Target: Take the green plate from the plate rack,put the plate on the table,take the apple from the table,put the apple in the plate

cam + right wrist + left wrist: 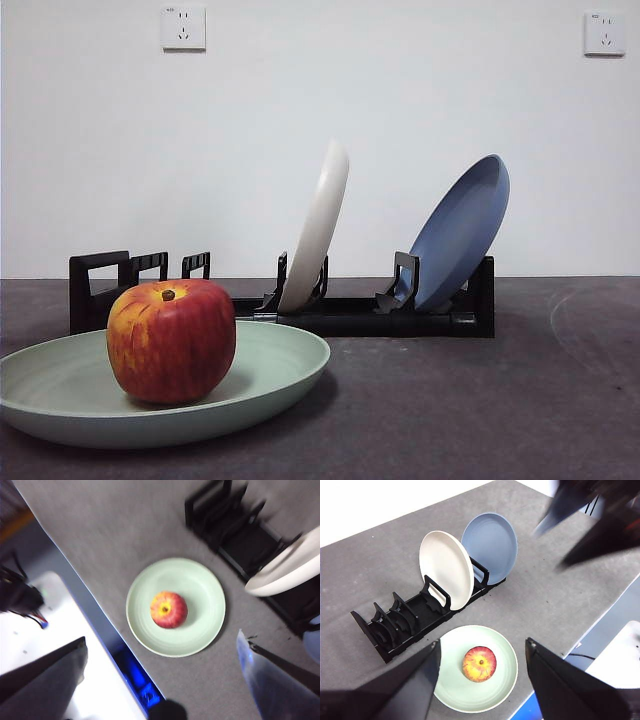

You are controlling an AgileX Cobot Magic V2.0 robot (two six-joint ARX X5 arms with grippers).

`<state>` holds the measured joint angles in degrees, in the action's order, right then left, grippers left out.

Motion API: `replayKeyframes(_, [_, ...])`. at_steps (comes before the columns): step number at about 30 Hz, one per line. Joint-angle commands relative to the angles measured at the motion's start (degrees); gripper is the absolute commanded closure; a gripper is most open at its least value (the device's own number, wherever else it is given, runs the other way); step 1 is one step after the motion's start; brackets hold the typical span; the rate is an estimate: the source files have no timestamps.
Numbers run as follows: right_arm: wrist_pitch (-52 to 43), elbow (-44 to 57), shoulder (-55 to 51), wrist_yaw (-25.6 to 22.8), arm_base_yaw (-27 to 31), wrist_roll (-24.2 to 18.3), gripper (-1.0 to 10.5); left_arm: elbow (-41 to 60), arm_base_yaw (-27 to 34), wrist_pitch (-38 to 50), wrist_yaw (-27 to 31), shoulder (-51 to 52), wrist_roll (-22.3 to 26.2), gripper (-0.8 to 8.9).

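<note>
No writing is readable. The glossy red apple (171, 340) sits in the pale sage-green plate (285, 365); only the wrist views show both grippers, the left gripper (482, 652) and the right gripper (162, 647), with jaws apart and holding nothing.

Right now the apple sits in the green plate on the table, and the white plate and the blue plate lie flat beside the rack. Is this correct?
Not quite. The apple does sit in the green plate on the table, but the white plate and the blue plate stand on edge in the plate rack, as the front view shows.

Even, soft light; blurred right wrist view
</note>
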<state>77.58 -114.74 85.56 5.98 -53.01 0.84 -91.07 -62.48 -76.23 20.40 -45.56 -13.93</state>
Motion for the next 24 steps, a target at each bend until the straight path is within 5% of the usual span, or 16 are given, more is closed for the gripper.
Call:
replayKeyframes(1, [1.42, 0.7, -5.27, -0.11, -0.17, 1.18, 4.5, 0.24, -0.11, -0.07, 0.22, -0.48, 0.63, 5.31])
replayKeyframes(10, [1.44, 9.94, -23.1, 0.0, -0.22, 5.75, 4.5, 0.24, -0.13, -0.04, -0.55, -2.67, -0.9, 5.31])
replayKeyframes(14, [1.44, 16.72, -29.16, -0.04, -0.22, 7.54, 6.6, 0.24, -0.13, -0.04, -5.05, -4.07, -1.07, 5.37])
replayKeyframes(15, [1.44, 17.33, -29.68, -0.04, -0.22, 7.48, 7.5, 0.24, -0.13, -0.04, -5.9, -4.48, -1.05, 5.84])
replayKeyframes(17, [1.44, 17.62, -30.08, -0.07, -0.22, 6.29, 9.5, 0.24, -0.13, -0.04, -6.75, -4.96, -0.79, 8.41])
replayKeyframes(24, [1.42, 17.62, -30.08, -1.14, -0.22, 5.57, 9.6, 0.24, -0.13, -0.04, -7.13, -5.57, -0.81, 8.21])
